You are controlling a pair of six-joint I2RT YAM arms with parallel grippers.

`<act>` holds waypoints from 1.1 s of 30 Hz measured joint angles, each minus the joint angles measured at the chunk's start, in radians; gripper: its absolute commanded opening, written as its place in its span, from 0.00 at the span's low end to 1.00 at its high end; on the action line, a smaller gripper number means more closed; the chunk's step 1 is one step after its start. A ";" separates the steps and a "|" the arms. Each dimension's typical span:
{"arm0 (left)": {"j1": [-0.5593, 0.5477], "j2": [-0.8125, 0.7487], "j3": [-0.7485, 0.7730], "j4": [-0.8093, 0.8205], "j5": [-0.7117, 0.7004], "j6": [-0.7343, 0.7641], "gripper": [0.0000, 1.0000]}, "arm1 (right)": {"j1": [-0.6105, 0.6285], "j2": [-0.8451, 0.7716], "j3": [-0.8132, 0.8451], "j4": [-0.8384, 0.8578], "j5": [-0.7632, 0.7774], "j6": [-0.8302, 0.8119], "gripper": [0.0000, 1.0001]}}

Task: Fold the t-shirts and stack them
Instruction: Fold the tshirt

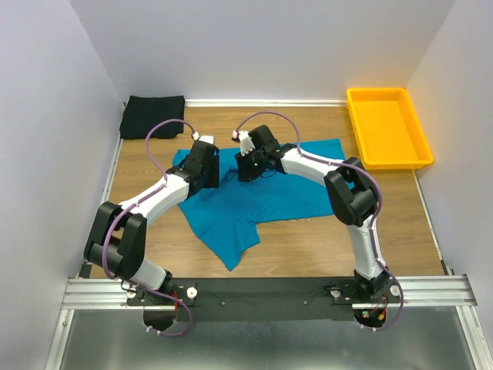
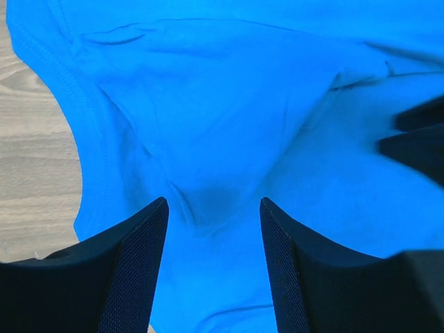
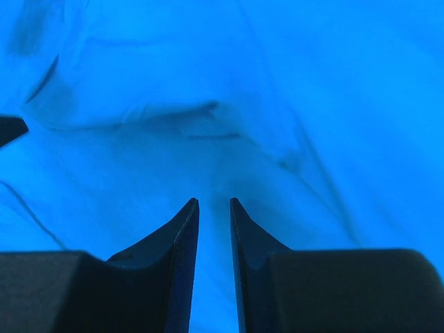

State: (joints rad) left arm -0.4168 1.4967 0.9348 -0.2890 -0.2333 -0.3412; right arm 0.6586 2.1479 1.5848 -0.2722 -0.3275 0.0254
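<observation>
The teal-blue t-shirt (image 1: 277,193) lies spread and rumpled in the middle of the wooden table, one corner trailing toward the near edge. A black t-shirt (image 1: 152,116) sits folded at the far left corner. Both grippers hang close together over the teal shirt's far left part. My left gripper (image 1: 209,171) (image 2: 214,208) is open, its fingers straddling a raised fold of teal cloth (image 2: 208,139) near the hem. My right gripper (image 1: 248,171) (image 3: 214,202) is down close to the cloth (image 3: 208,125), with only a narrow gap between its fingers. Nothing is visibly pinched there.
A yellow plastic tray (image 1: 389,163) stands at the far right. Walls close in the table on the left, back and right. Bare wood (image 2: 35,159) shows just left of the teal shirt's hem. My right gripper's fingers (image 2: 416,139) show at the right edge of the left wrist view.
</observation>
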 measured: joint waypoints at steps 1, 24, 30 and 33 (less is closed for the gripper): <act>-0.006 0.002 0.000 0.004 -0.003 0.002 0.64 | 0.006 0.015 0.011 0.000 -0.005 0.000 0.31; -0.027 0.114 0.018 0.018 -0.098 -0.047 0.63 | 0.029 0.154 0.159 0.034 -0.071 0.004 0.41; -0.009 0.114 0.022 0.018 -0.101 -0.049 0.63 | 0.029 0.179 0.199 0.035 -0.070 0.004 0.42; 0.008 0.114 0.022 0.018 -0.101 -0.049 0.63 | 0.029 0.189 0.217 0.037 -0.070 0.003 0.42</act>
State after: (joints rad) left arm -0.4091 1.6104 0.9565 -0.2710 -0.3340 -0.3904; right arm 0.6872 2.3367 1.8015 -0.2356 -0.3973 0.0288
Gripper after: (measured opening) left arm 0.633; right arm 0.417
